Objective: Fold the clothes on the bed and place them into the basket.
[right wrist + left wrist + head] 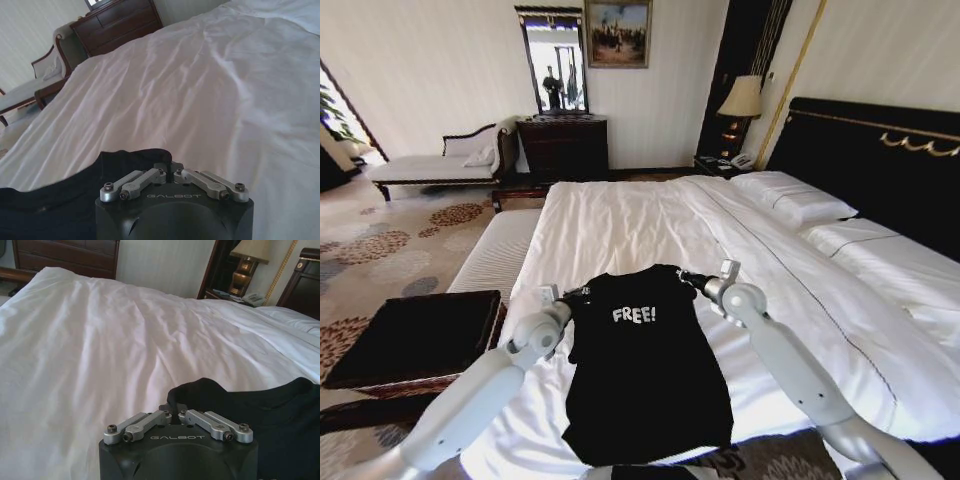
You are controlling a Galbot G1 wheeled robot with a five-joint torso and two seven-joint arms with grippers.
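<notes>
Both claws sit at the shoulders of the black T-shirt (645, 375) in the head view. The left claw (572, 297) is at the shirt's left shoulder and the right claw (688, 279) at its right shoulder, each arm reaching in from its own side. The shirt is held up by its shoulders over the white duvet of the bed (650, 220), chest up with the white "FREE!" lettering (634, 315) readable, its hem hanging toward the near side edge. White pillows (795, 200) rest against the black headboard (880, 160). Left of the bed stands a striped white bench (495, 255), and nearer the robot a dark-lined basket (415, 335). A chaise longue (440, 160) and a dark dresser (563, 147) stand along the far wall.

From the left wrist view, the left claw (172, 412) has its linkage bars drawn together, fingers pinched narrow on a bunched edge of the T-shirt (260, 415) at the shoulder. The fabric rises in a small dark fold just ahead of the claw, and rumpled duvet (110, 350) stretches beyond.

From the right wrist view, the right claw (171, 171) is likewise narrow, closed on the T-shirt (60, 205) edge, with the dark cloth spreading off to one side. White duvet (200, 90) runs ahead toward the dresser (120, 22) and the chaise longue (45, 75).
</notes>
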